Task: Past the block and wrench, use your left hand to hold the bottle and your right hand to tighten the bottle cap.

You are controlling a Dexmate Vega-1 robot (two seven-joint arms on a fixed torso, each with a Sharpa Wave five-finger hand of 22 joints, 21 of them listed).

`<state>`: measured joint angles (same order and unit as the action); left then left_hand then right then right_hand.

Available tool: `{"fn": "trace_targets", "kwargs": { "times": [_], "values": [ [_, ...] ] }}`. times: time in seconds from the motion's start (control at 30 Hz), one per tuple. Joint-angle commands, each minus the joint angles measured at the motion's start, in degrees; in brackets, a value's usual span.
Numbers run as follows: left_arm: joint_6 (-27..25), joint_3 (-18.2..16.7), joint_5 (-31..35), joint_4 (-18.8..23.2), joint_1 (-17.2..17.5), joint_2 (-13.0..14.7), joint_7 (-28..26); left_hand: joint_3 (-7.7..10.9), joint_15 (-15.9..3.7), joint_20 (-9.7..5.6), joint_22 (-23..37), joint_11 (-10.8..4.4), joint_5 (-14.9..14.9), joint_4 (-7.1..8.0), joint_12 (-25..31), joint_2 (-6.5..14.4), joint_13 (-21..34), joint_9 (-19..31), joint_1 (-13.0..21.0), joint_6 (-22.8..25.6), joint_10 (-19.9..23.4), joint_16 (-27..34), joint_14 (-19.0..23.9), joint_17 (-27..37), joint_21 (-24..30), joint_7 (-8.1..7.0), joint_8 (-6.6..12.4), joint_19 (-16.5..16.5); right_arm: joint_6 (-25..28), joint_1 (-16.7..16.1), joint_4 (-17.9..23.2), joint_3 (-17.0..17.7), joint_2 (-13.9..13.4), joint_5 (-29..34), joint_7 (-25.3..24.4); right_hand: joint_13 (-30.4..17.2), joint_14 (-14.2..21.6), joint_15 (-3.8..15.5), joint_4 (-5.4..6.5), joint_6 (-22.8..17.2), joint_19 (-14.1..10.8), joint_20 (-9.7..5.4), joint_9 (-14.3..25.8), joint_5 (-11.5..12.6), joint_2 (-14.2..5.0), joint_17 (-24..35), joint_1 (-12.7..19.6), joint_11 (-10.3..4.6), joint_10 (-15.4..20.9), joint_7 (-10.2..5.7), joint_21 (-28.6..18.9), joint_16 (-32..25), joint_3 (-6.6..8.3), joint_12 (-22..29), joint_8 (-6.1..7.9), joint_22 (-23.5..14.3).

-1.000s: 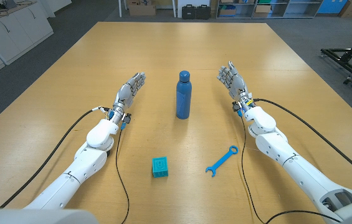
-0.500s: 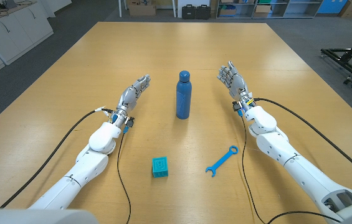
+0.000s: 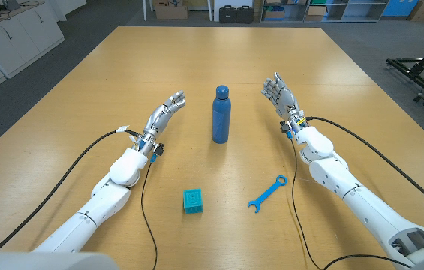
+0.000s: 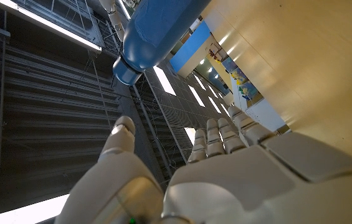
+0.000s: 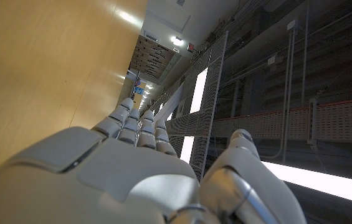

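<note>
1. We see the left hand [image 3: 168, 107] with its fingers stretched out and lying close together, thumb set a little apart; it holds nothing and touches nothing, and a gap of bare table separates it from the bottle [image 3: 221, 115].
2. The right hand [image 3: 279, 94] stands with its fingers extended and slightly fanned, empty as well, near the bottle at its 3 o'clock but apart from it.
3. The bottle is blue, stands upright near the middle of the table [image 3: 84, 97], long axis vertical, with its cap [image 3: 221, 91] on top.
4. In the left wrist view we see the left hand's fingers [image 4: 216, 138] side by side, the thumb off to one side, and the bottle's neck and cap end beyond them, not touched.
5. In the right wrist view the fingers [image 5: 139, 126] of the right hand lie together, thumb apart, with only table and room behind.
6. From the head view, a teal block [image 3: 192, 201] sits at the bottle's 6 o'clock, nearer the robot.
7. A blue wrench [image 3: 267, 194] lies flat at about 5 o'clock, its length running from 7 to 1 o'clock, well apart from the block.
</note>
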<state>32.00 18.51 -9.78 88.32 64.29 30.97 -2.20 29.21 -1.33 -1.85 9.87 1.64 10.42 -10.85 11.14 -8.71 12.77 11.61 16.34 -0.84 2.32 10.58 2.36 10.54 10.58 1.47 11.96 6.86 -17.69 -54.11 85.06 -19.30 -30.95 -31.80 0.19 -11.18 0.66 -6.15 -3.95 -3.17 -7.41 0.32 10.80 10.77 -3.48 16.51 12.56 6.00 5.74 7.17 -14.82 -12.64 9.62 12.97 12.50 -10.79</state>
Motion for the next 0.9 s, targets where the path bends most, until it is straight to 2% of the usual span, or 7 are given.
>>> {"fn": "trace_targets", "kwargs": {
  "times": [0.03, 0.33, 0.7, 0.9],
  "values": [
    [3.0, 2.7, 2.7, -3.1, -3.3, 1.6, 3.5, 0.02, 0.42, 0.66, 0.1, 0.42, 0.0, 0.18, -0.2, -0.9, 0.3, 0.2, 1.9, -1.8, -1.9, -0.2, -1.7, 0.3, -0.5, 0.09, -0.26, -2.1, 0.8, -0.5, 1.3, 0.1, -0.5, 0.4, -0.9, -0.2, 0.3, -0.15, -0.42, -0.4, -0.4, -0.06, 0.1, -0.3, -0.54, 0.0, 0.1, 0.29, 0.2, 1.87, 0.1, -0.1, 0.26, 0.3, -0.15, -0.2],
    [2.2, 4.5, 3.1, -4.4, -5.2, 2.0, 6.5, -0.62, 1.16, 1.04, 0.1, 1.14, 0.0, 0.35, -0.3, -1.7, 0.3, 0.2, 2.6, -3.8, -3.7, -0.3, -3.2, 0.3, -0.5, 0.77, -0.59, -3.3, 0.8, -0.8, 1.8, 0.2, -0.6, 0.5, -1.3, -0.2, 0.3, -0.08, -0.5, -0.4, -0.4, 0.0, 0.1, -0.3, -0.59, -0.1, 0.2, 0.26, 0.2, 1.83, 0.2, -0.1, 0.3, 0.3, -0.18, -0.2],
    [2.1, 5.6, 3.4, -5.9, -6.0, 0.5, 6.5, -1.04, 1.48, 1.74, 0.1, 1.63, 0.0, 0.43, -0.1, -1.9, 0.4, 0.3, 2.8, -4.1, -4.0, -0.1, -3.5, 0.3, -0.2, 1.58, -0.43, -3.3, 0.8, -1.2, 2.3, 0.4, -0.9, 0.4, -1.5, -0.2, 0.3, -0.04, -0.6, -0.5, -0.4, -0.01, 0.1, -0.3, -0.65, -0.1, 0.3, 0.29, 0.3, 1.79, 0.2, -0.1, 0.34, 0.3, -0.22, -0.2],
    [2.3, 6.7, 3.5, -7.4, -7.3, -0.2, 7.7, -1.38, 2.17, 1.71, 0.1, 2.63, 0.0, 0.48, 0.3, -2.0, 0.4, 0.3, 3.1, -3.6, -3.5, 0.3, -2.9, 0.3, 0.0, 2.13, -0.03, -3.1, 1.1, -1.2, 2.5, 0.4, -1.0, 0.3, -1.4, -0.2, 0.4, -0.1, -0.65, -0.6, -0.4, -0.01, 0.1, -0.3, -0.68, -0.1, 0.4, 0.28, 0.3, 1.75, 0.3, -0.1, 0.35, 0.3, -0.27, -0.2]
  ]
}}
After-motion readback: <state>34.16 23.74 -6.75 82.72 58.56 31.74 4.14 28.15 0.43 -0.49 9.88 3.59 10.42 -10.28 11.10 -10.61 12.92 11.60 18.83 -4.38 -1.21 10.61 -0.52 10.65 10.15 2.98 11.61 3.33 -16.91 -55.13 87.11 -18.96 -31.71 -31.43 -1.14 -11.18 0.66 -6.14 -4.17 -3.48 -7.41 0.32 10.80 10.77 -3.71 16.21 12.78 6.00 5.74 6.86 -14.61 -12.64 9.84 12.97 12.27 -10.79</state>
